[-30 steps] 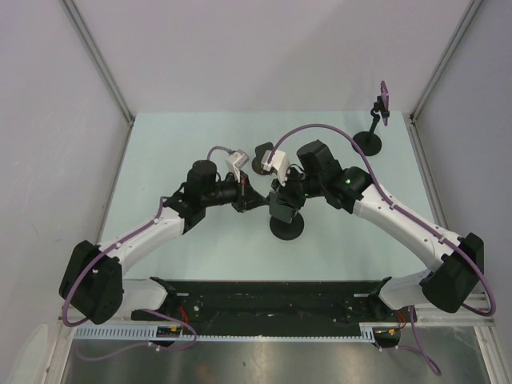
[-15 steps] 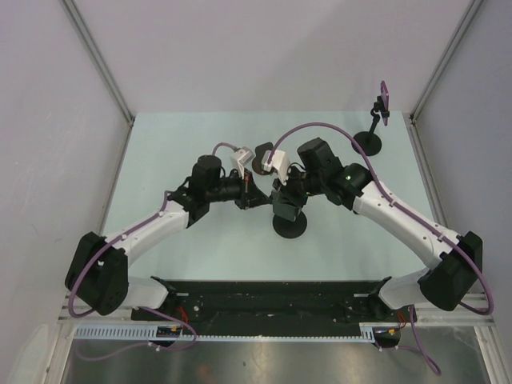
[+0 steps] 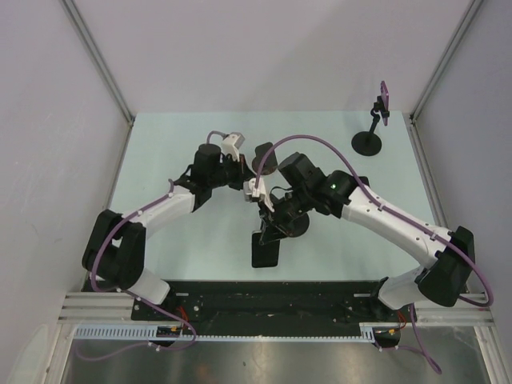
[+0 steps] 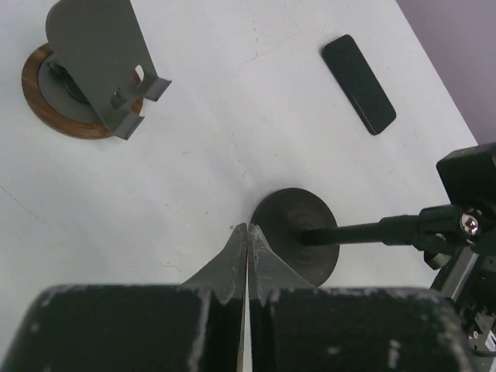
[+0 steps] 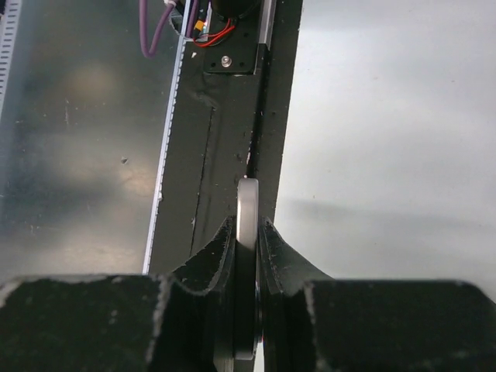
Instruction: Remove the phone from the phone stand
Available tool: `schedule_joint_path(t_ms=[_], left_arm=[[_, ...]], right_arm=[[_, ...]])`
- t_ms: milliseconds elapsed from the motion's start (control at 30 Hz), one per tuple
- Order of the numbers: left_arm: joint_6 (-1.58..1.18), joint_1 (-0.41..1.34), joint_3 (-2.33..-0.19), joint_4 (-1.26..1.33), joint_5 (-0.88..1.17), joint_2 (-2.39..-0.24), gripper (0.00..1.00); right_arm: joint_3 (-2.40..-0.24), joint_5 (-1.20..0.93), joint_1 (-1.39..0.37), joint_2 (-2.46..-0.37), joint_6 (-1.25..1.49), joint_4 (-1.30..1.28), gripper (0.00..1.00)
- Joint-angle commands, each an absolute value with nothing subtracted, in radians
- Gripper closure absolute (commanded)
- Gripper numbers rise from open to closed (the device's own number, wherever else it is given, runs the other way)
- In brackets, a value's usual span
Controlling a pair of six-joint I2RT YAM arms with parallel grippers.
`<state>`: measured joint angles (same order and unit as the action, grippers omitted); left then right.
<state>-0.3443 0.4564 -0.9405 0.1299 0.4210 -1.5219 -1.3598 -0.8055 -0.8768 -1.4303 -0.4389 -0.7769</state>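
1. Pale green tabletop [image 3: 176,232] lies between plain grey walls [image 3: 264,56].
2. The right fingers [image 5: 219,260] are clenched on the phone [image 5: 248,217], which shows edge-on between them and sticks out past their tips.
3. That phone is off the phone stand [image 4: 287,254], whose round base sits just beyond the tips of the left fingers [image 4: 232,267].
4. Those left fingers are pressed together, grasping nothing.
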Motion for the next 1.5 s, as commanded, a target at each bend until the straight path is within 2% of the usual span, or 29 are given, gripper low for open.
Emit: schedule_joint_path(t_ms=[0, 33, 133, 167, 233, 267, 300, 333, 433, 467, 567, 633, 933, 1167, 1267, 1467], left_arm=[[-0.299, 0.462, -0.991, 0.160, 0.394, -1.480, 1.00], [-0.292, 0.462, -0.985, 0.155, 0.376, -1.448, 0.99], [-0.279, 0.439, -0.954, 0.144, 0.364, -1.372, 0.90], [-0.279, 0.422, -0.937, 0.141, 0.365, -1.352, 0.81], [-0.275, 0.407, -0.924, 0.135, 0.367, -1.286, 0.71], [-0.259, 0.402, -0.914, 0.130, 0.370, -1.264, 0.59], [-0.249, 0.396, -0.911, 0.115, 0.376, -1.243, 0.55], [-0.236, 0.396, -0.910, 0.106, 0.383, -1.203, 0.46], [-0.204, 0.394, -0.900, 0.087, 0.445, -1.125, 0.32], [-0.186, 0.394, -0.891, 0.086, 0.465, -1.105, 0.23], [-0.123, 0.393, -0.876, 0.072, 0.586, -1.037, 0.07], [-0.095, 0.393, -0.865, 0.068, 0.702, -1.003, 0.00], [-0.083, 0.394, -0.825, 0.055, 1.040, -0.999, 0.00], [-0.101, 0.471, -0.838, 0.055, 1.083, -1.055, 0.01], [-0.106, 0.497, -0.845, 0.055, 1.086, -1.089, 0.05], [-0.123, 0.517, -0.857, 0.055, 1.132, -1.158, 0.22]], right_arm=[[-1.404, -0.871, -0.862, -1.433, -0.405, -0.727, 1.00], [-1.404, -0.864, -0.862, -1.430, -0.397, -0.718, 1.00], [-1.410, -0.827, -0.856, -1.416, -0.365, -0.700, 1.00], [-1.413, -0.818, -0.851, -1.413, -0.348, -0.696, 1.00], [-1.416, -0.818, -0.835, -1.405, -0.336, -0.693, 1.00], [-1.416, -0.813, -0.830, -1.405, -0.327, -0.690, 1.00], [-1.419, -0.811, -0.824, -1.404, -0.316, -0.689, 1.00], [-1.420, -0.810, -0.813, -1.402, -0.314, -0.692, 1.00], [-1.425, -0.808, -0.792, -1.404, -0.310, -0.698, 1.00], [-1.430, -0.808, -0.776, -1.402, -0.310, -0.699, 1.00], [-1.448, -0.808, -0.743, -1.401, -0.310, -0.709, 1.00], [-1.462, -0.815, -0.729, -1.402, -0.313, -0.721, 1.00], [-1.514, -0.842, -0.669, -1.391, -0.302, -0.726, 1.00], [-1.528, -0.899, -0.667, -1.394, -0.272, -0.677, 1.00], [-1.529, -0.908, -0.670, -1.396, -0.258, -0.658, 1.00], [-1.529, -0.922, -0.678, -1.399, -0.245, -0.649, 1.00]])
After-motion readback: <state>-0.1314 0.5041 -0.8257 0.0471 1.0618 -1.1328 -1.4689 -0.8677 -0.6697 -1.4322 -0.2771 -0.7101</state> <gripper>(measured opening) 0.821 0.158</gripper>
